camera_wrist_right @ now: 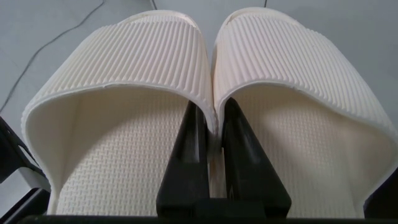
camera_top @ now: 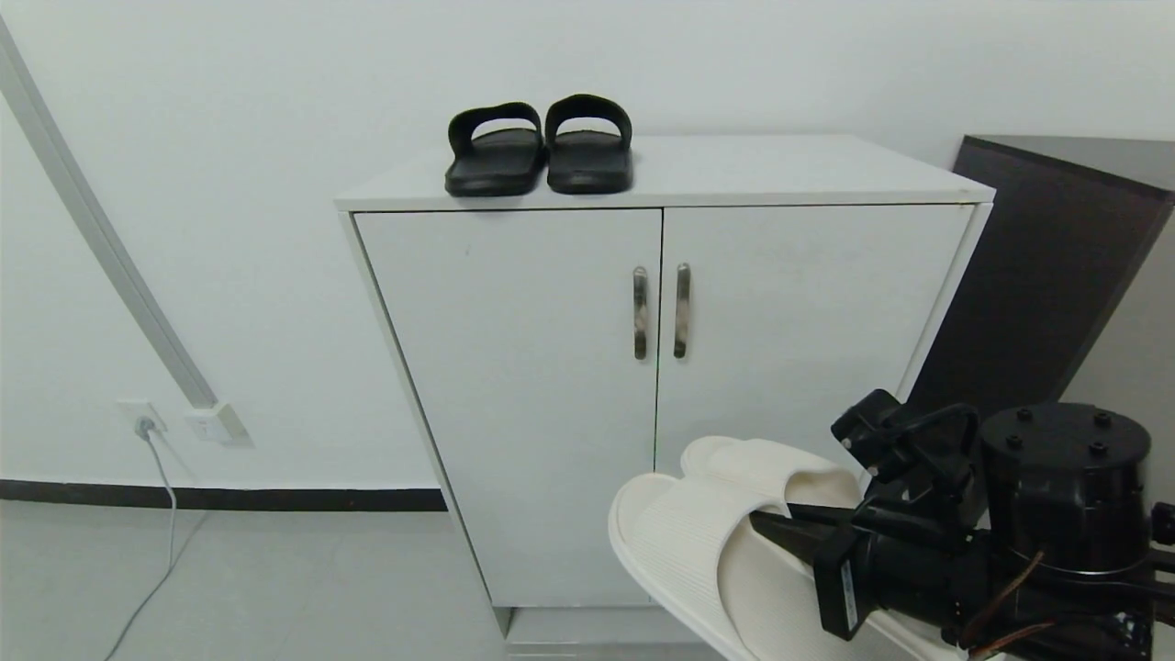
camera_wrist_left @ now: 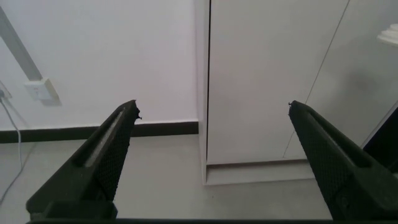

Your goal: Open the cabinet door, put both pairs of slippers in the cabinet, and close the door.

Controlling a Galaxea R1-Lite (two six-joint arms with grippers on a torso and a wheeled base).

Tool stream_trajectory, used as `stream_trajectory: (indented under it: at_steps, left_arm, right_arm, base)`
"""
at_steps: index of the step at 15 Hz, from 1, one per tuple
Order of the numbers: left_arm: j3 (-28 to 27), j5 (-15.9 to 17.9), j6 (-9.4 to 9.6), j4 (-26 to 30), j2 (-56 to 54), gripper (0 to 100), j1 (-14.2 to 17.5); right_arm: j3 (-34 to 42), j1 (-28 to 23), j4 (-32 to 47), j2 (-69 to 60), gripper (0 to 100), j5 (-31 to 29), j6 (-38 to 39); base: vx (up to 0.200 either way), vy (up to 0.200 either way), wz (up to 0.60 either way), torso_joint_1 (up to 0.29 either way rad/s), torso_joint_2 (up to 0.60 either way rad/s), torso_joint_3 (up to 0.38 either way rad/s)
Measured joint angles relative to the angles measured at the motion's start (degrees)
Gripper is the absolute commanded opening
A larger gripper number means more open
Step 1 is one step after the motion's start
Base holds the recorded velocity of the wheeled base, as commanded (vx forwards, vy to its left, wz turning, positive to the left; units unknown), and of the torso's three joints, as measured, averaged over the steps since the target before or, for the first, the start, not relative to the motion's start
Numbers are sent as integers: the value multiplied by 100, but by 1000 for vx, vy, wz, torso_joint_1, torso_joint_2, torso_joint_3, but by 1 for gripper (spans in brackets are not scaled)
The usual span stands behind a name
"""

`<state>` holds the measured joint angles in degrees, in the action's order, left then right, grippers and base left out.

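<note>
Right hand (camera_wrist_right: 211, 124) is clamped on the pair of cream ribbed slippers (camera_top: 725, 542). One finger sits inside each slipper under the upper and squeezes the two adjoining inner walls together, so one pinch carries both as a unit. You've got them low in front of the right door (camera_top: 808, 330) of the white two-door cabinet (camera_top: 514, 386), rounded toe ends toward it, near the panel but not touching. Both doors are shut, with the two vertical metal bar handles (camera_top: 640, 312) side by side at the centre seam, so the opening step isn't done and the load has nowhere to go yet. Left hand (camera_wrist_left: 212, 109) is spread wide and empty, held low, facing the cabinet's lower left edge and the floor (camera_wrist_left: 168, 180) beside it. My read is that it's kept free for the handle pull, since the right is occupied. It looks well below the handles, so it would need to come up and across. The pair of black slide slippers (camera_top: 540, 151) sits side by side on the cabinet top (camera_top: 780, 165), left of centre, heel ends at the front edge, so the same inner-wall pinch should work there. Risk: the right door's swing likely crosses the held slippers. I'd back the right arm off first, or open the left door.
</note>
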<state>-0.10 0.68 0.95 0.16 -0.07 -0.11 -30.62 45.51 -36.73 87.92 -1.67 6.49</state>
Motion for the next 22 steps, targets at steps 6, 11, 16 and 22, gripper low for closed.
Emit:
stream_trajectory:
  at_steps: [6, 11, 16, 22]
  left_arm:
    - [0, 10, 2, 13, 128, 100, -44]
    - [-855, 216, -585, -11, 580, 100, -73]
    - [-1409, 1234, -631, -324, 1986, 100, -77]
    - [-1446, 1851, -480, -1950, 4042, 100, -363]
  right_arm:
    - [85, 9, -185, 0, 0, -18, -48]
    - [102, 7, -187, 0, 0, -2, -44]
    - [130, 24, -290, -18, 0, 30, -46]
    - [183, 61, -402, -29, 0, 23, -44]
  base:
    - [0, 0, 0, -21, 321, 299]
    - [0, 0, 0, 0, 14, 9]
    - [0, 0, 0, 0, 0, 0]
    - [0, 0, 0, 0, 0, 0]
